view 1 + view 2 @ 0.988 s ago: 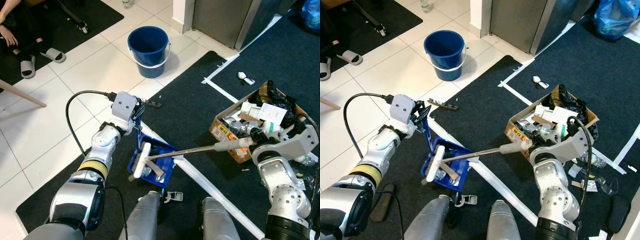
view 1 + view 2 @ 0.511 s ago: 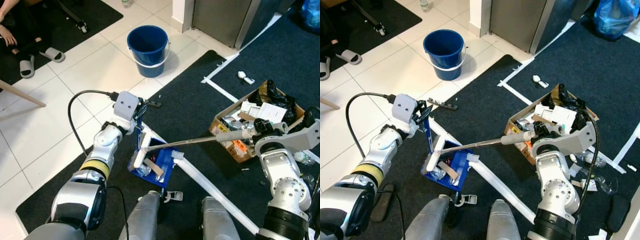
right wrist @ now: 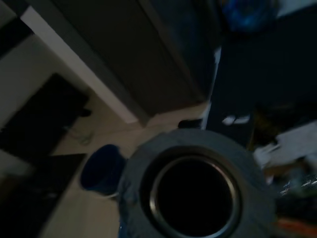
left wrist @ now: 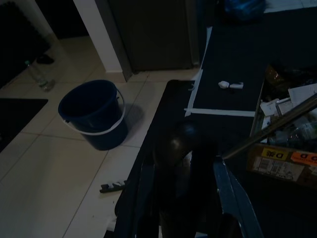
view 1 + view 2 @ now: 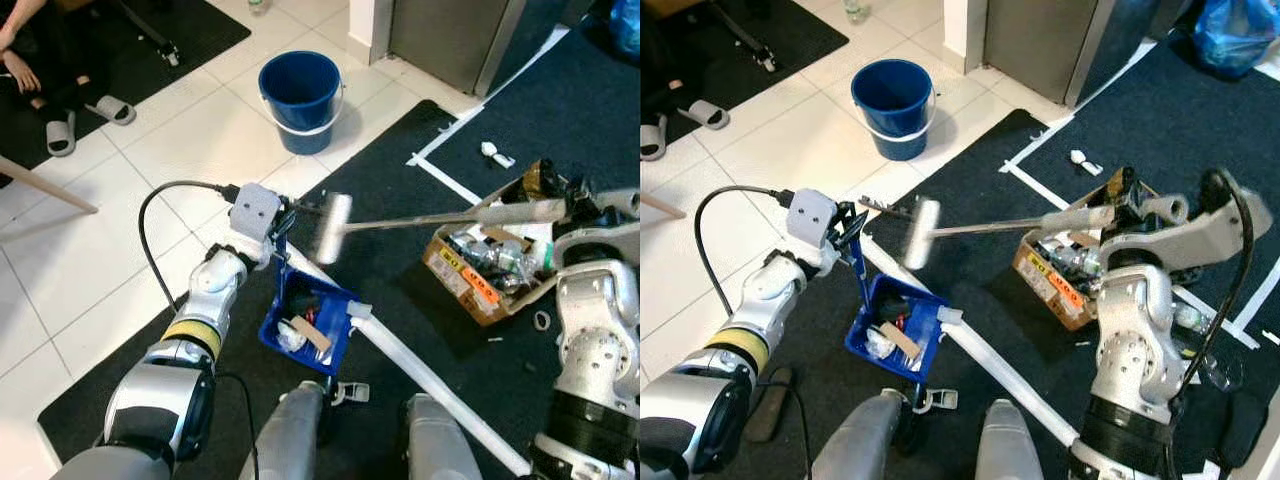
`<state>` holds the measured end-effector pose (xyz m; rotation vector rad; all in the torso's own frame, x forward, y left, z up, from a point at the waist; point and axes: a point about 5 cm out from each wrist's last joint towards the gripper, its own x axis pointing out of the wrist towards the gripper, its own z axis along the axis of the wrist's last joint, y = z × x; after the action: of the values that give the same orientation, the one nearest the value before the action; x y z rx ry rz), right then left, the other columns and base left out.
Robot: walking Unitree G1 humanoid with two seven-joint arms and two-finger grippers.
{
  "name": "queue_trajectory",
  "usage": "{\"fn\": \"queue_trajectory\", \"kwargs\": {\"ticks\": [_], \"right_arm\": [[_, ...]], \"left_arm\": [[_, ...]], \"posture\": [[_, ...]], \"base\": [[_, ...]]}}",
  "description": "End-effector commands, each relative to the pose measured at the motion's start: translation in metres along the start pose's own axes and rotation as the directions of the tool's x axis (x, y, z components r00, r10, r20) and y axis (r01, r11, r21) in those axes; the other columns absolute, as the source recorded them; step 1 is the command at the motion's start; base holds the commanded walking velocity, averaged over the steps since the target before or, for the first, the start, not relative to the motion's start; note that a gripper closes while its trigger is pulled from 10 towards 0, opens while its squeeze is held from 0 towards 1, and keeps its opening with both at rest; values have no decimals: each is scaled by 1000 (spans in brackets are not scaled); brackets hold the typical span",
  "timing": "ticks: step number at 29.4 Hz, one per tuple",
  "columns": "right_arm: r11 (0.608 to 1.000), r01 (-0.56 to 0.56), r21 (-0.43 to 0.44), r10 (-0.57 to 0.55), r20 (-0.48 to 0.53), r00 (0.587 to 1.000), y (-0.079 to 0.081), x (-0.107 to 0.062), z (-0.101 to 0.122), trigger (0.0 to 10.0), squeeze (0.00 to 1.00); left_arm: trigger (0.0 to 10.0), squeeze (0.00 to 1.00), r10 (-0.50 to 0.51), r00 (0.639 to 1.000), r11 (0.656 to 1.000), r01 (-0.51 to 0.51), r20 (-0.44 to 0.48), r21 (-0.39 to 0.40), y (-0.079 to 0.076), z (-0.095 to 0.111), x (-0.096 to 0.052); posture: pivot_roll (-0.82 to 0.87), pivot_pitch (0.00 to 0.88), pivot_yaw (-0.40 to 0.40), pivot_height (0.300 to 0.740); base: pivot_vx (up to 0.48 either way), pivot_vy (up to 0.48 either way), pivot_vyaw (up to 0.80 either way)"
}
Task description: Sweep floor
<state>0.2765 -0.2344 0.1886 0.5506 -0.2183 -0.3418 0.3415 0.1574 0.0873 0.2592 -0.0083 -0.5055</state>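
**Brush lifted clear of the dustpan, pan already loaded**

The left gripper is clenched on the upright handle of the blue dustpan, which sits on the dark carpet just below it and nearer my feet. The right gripper grasps the far end of the brush; the long metal shaft runs across from it towards the left gripper, and the white brush head hangs in the air beside that gripper, above the pan and not touching it.

One dustpan, one brush, one blue bucket well ahead of the left gripper on the white tiles, one cardboard box of rubbish just below the right gripper. In the pan I count about three scraps, though the pile is too jumbled to be sure. One white scrap lies on the carpet beyond the box.

Risks, as I judge them: the long shaft gives the right arm a wide swing, so the head could knock the left wrist or its cable. If the left gripper tilts the handle, the scraps may slide back out. The white tape strip against the pan's edge could snag the brush on its next stroke.
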Motion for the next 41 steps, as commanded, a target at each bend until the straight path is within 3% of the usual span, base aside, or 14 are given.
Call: {"fn": "queue_trajectory", "kwargs": {"ticks": [1, 6, 10, 13, 19, 23, 25, 34, 41], "right_arm": [[1000, -7, -2, 7, 37, 999, 1, -3, 6, 10000, 0], [994, 2, -108, 3, 44, 999, -1, -3, 8, 10000, 0], [968, 30, -250, -23, 33, 999, -5, -3, 6, 10000, 0], [952, 64, -300, -60, 22, 998, -13, -2, 6, 10000, 0], [943, 90, -320, -90, 15, 996, -18, -3, 7, 10000, 0], [904, 170, -393, -183, 5, 983, -30, -4, 10, 10000, 0], [866, 223, -448, -259, -20, 966, -41, -7, 9, 10000, 0], [812, 268, -519, -366, -95, 926, -58, -18, 2, 10000, 0], [805, 300, -512, -434, -162, 886, -69, -27, -3, 10000, 0]], "left_arm": [[10000, 0, -58, 995, 998, 56, -84, -24, -15, -20, -8], [10000, 0, -64, 994, 998, 63, -83, -25, -17, -20, -7], [10000, 0, -67, 994, 998, 66, -85, -25, -18, -21, -8], [10000, 0, -69, 994, 997, 68, -84, -25, -19, -21, -7], [10000, 0, -72, 994, 997, 70, -81, -27, -20, -21, -7], [10000, 0, -78, 994, 997, 76, -80, -28, -22, -21, -6], [10000, 0, -80, 994, 997, 78, -80, -29, -23, -21, -6], [10000, 0, -80, 994, 997, 78, -80, -29, -22, -21, -6], [10000, 0, -79, 994, 997, 76, -79, -30, -22, -20, -6]], "posture": [[-83, 198, 49, 740], [-84, 203, 48, 740], [-87, 198, 48, 740], [-89, 194, 45, 740], [-94, 195, 44, 740], [-98, 197, 44, 740], [-99, 198, 42, 740], [-106, 204, 41, 740], [-111, 205, 41, 740]], "base": [[0, 0, 0], [0, 0, 0], [0, 0, 0], [0, 0, 0], [0, 0, 0], [0, 0, 0], [0, 0, 0], [0, 0, 0], [0, 0, 0]]}}
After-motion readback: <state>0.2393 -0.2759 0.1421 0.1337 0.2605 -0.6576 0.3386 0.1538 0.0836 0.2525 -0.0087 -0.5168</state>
